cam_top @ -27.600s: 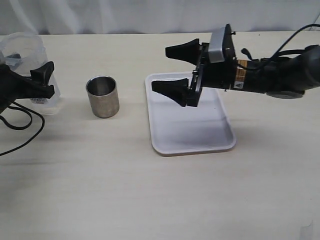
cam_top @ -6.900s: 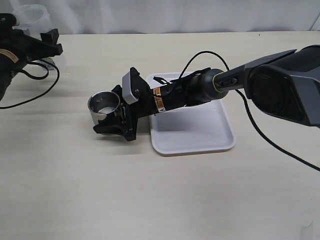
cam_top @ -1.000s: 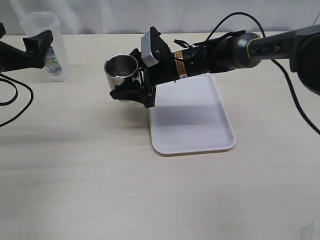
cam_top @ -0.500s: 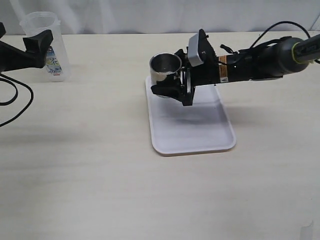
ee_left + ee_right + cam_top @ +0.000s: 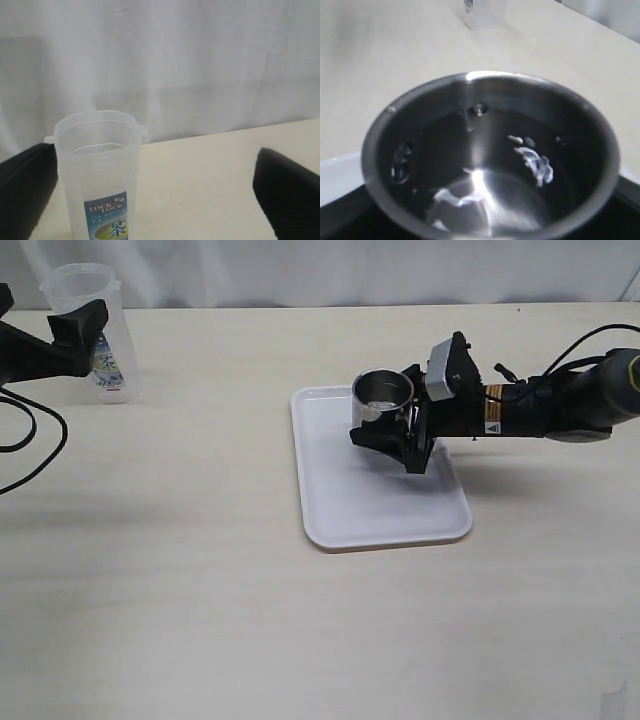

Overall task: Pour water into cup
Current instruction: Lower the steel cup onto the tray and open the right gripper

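The pale counter ends at 12 o'clock against a white curtain. A wide bare strip of counter runs along the whole 6 o'clock side. More bare surface lies between the container at 10 o'clock and the white tray, which is slightly toward 3 o'clock from the middle. A black cable hangs in a loop from the left arm at 9 o'clock.

The right arm reaches in low from 3 o'clock. The right hand is closed around the cup, with one black finger on each side of it. The cup is upright over the 12 o'clock part of the tray, inside the tray's rim. The lower finger hides the cup's base, so I cannot tell whether it stands on the tray or is held just above it. The rest of the tray, toward 6 o'clock, is bare white.

The cup is short, round and of steel, with a shiny rim and dull grey sides. From the right wrist view its inside shows bright broken reflections and small drops on the wall. It looks wet, but how much liquid is in it I cannot tell.

The left hand is wide open and grips nothing. The clear container stands just beside one of its fingers and well apart from the other. It is upright, it has a blue-and-white label, and the water reaches quite high in it.
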Controlling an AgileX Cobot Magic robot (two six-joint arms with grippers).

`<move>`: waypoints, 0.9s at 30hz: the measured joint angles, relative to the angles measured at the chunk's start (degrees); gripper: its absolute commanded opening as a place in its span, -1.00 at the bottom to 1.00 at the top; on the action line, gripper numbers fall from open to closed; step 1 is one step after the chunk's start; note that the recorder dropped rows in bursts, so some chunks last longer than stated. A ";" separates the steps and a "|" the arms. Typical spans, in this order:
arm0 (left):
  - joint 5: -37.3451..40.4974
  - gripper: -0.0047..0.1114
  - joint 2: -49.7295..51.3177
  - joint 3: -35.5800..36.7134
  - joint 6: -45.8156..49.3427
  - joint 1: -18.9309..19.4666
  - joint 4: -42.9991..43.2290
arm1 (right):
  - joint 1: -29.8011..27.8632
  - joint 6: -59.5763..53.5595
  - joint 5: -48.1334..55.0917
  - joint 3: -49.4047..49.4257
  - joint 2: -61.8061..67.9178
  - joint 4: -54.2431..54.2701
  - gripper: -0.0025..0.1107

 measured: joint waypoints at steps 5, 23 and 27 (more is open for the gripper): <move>-0.09 0.89 0.00 0.00 0.00 0.00 0.00 | -0.13 -3.22 -0.35 0.00 4.02 2.68 -0.88; -0.49 0.89 0.00 0.00 0.00 0.00 0.00 | -0.13 -1.47 -2.16 0.00 4.98 4.07 0.40; -0.49 0.89 0.00 0.00 0.00 0.00 0.00 | -0.13 -1.32 -2.16 0.00 4.98 4.82 0.46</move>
